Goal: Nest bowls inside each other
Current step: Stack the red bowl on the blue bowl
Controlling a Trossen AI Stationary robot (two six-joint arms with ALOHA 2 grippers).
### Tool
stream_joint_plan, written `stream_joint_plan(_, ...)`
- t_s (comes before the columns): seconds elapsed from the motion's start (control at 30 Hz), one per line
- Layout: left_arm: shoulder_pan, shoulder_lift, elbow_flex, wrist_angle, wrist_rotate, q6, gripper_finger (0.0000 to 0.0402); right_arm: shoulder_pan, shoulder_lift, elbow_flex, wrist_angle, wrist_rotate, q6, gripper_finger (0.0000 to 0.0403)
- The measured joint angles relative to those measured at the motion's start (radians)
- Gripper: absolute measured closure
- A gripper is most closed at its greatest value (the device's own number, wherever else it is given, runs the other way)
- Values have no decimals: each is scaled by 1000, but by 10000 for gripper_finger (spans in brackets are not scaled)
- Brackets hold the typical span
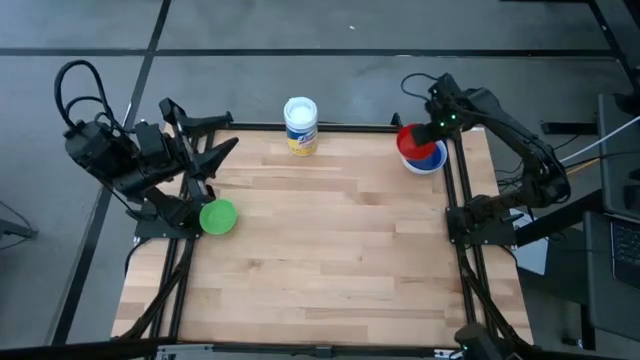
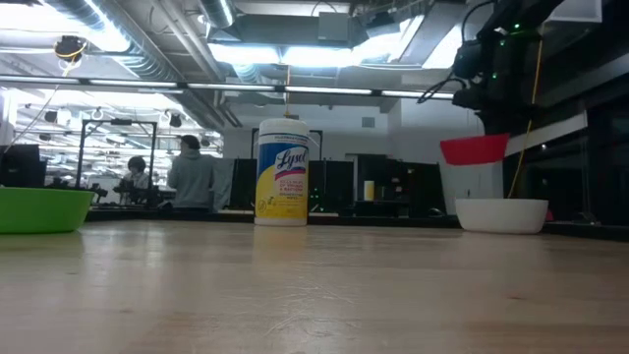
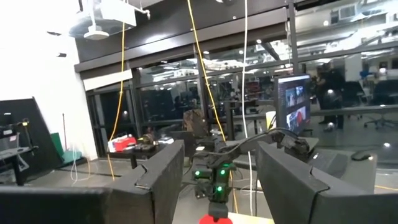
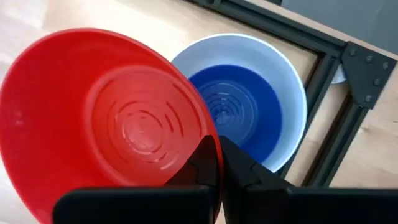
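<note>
A red bowl [image 4: 106, 118] hangs at the table's far right corner, with my right gripper [image 4: 219, 163] shut on it. Just beside and below it a dark blue bowl [image 4: 239, 106] sits nested in a pale bowl [image 4: 292, 99], which shows white [image 2: 501, 214] in the low view and rests on the table. A green bowl [image 1: 218, 216] stands alone on its base near the left edge. My left gripper [image 3: 217, 186] is open and raised off the table at the far left [image 1: 212, 140], touching nothing. My right gripper pinches the red bowl's rim [image 4: 200, 138], one finger [image 4: 205, 163] inside the bowl and the other outside. The fingers come from above, pointing steeply down. The bowl [image 2: 475, 149] is lifted clear, opening up and slightly tilted, above the pale bowl's left side.
A tall white canister with a yellow label [image 1: 300, 125] stands at the middle of the far edge. Black frame rails [image 4: 323, 106] run along the table's right side and far corner. The wooden middle of the table [image 1: 330, 240] is bare. People [image 2: 192, 172] are in the room beyond.
</note>
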Motion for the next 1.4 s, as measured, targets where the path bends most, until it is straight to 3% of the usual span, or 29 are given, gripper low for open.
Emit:
stream_joint_plan(0.63,-79,0,0,0,55,-13,208,13,115,-26,148,201,409,401)
stream_joint_plan(0.8,-114,1,0,0,62,-11,208,7,149,-20,126,183,498,401)
stream_joint_plan(0.97,-142,0,0,-1,78,10,208,6,184,-63,78,55,592,401)
stream_joint_plan(1.13,-160,-13,0,-16,81,23,208,20,136,-134,113,48,663,401)
stream_joint_plan(1.4,-186,-53,0,-51,79,20,208,22,49,-140,144,181,894,401)
